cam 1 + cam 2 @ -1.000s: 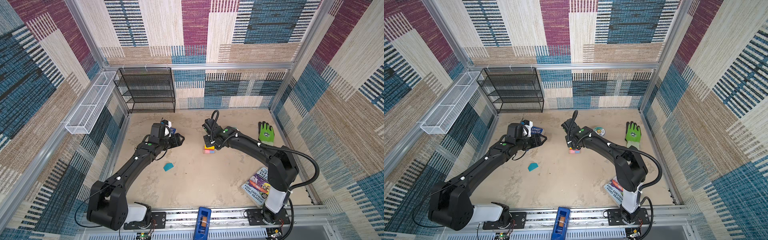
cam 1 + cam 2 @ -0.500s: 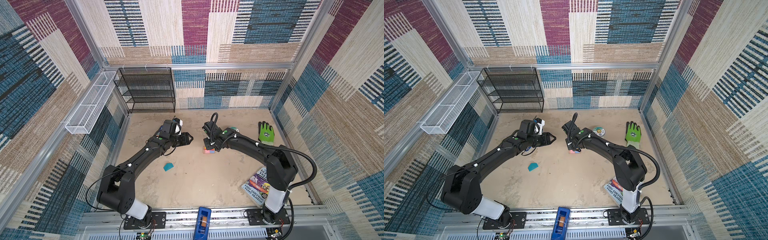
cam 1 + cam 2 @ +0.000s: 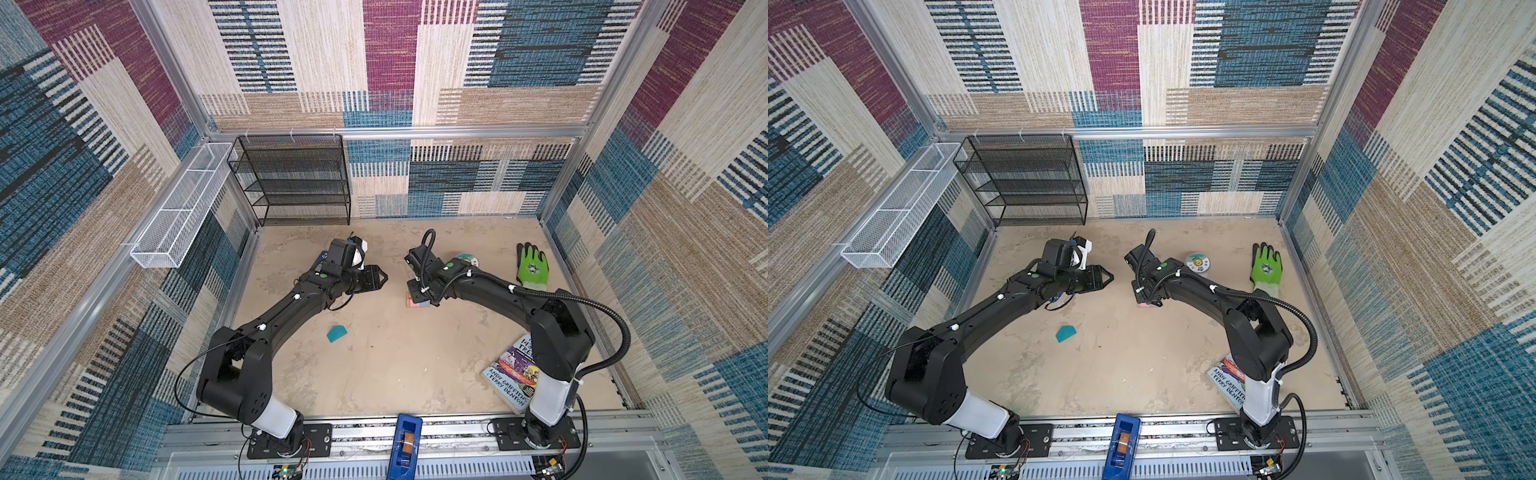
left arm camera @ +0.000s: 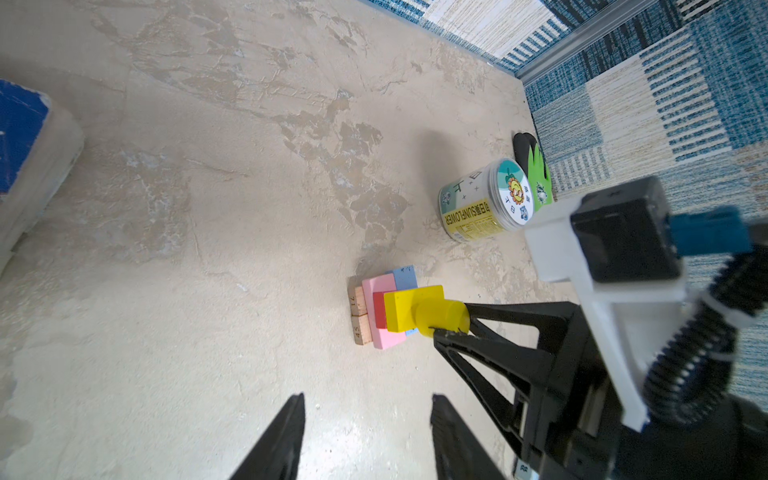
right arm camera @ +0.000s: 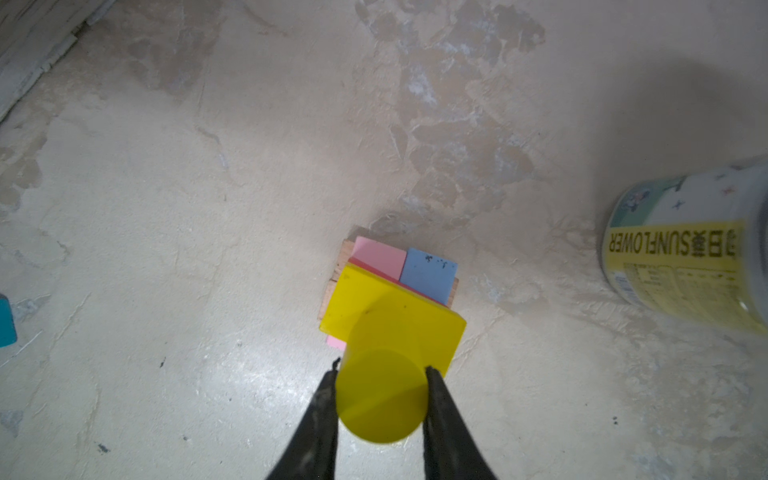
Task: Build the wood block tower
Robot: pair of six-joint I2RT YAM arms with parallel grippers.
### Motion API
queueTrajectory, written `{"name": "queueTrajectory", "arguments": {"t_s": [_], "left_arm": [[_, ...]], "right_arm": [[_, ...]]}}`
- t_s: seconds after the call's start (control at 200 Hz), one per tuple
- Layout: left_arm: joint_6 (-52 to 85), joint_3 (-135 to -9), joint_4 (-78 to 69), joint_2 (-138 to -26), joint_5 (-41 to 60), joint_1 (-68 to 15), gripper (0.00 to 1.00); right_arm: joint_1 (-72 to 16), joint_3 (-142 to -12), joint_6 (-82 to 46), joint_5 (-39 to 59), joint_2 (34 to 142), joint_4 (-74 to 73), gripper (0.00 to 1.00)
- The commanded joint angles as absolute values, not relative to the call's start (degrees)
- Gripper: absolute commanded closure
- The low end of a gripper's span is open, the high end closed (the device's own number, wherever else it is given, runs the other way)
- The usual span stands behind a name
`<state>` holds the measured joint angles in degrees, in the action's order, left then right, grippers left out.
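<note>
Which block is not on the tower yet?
The teal house-shaped piece: it lies alone, apart from the tower, where the rest are stacked.

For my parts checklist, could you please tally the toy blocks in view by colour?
plain wood blocks: 2
pink block: 1
light blue block: 1
red block: 1
yellow block and yellow cylinder: 2
teal piece: 1
Total: 8

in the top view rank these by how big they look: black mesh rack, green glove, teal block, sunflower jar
Largest to smallest in a top view:
1. black mesh rack, by far the largest
2. green glove
3. teal house-shaped block and sunflower jar: these look about alike, and mostly the jar's lid shows from above, so I won't rank them.
</note>
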<state>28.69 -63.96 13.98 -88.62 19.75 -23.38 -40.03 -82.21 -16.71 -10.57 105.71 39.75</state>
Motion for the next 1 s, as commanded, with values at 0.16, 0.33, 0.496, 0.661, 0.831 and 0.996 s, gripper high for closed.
{"name": "queueTrajectory", "arguments": {"t_s": [0.16, 0.33, 0.496, 0.661, 0.831, 0.996], "left_arm": [[27.07, -64.48, 14.68, -88.76, 19.16, -23.34, 0.47], [27.11, -64.51, 14.77, -88.68, 19.07, -23.36, 0.47], [27.0, -64.58, 15.21, -88.59, 18.5, -23.3, 0.47], [26.89, -64.69, 15.69, -88.57, 18.02, -23.38, 0.47], [26.89, -64.78, 15.75, -88.76, 18.11, -23.33, 0.47], [26.79, -64.82, 15.91, -88.71, 18.11, -23.38, 0.47]], "right_arm": [[-39.79, -83.47, -17.58, -11.68, 106.38, 38.47, 1.0], [-39.63, -83.85, -17.58, -11.68, 106.44, 38.71, 1.0], [-39.28, -83.94, -17.73, -11.41, 106.65, 38.89, 1.0], [-39.03, -83.88, -17.69, -10.97, 106.78, 38.77, 1.0], [-38.94, -84.0, -17.72, -10.57, 107.09, 38.83, 0.97], [-38.91, -84.1, -17.7, -9.85, 107.19, 38.85, 0.96]]}}
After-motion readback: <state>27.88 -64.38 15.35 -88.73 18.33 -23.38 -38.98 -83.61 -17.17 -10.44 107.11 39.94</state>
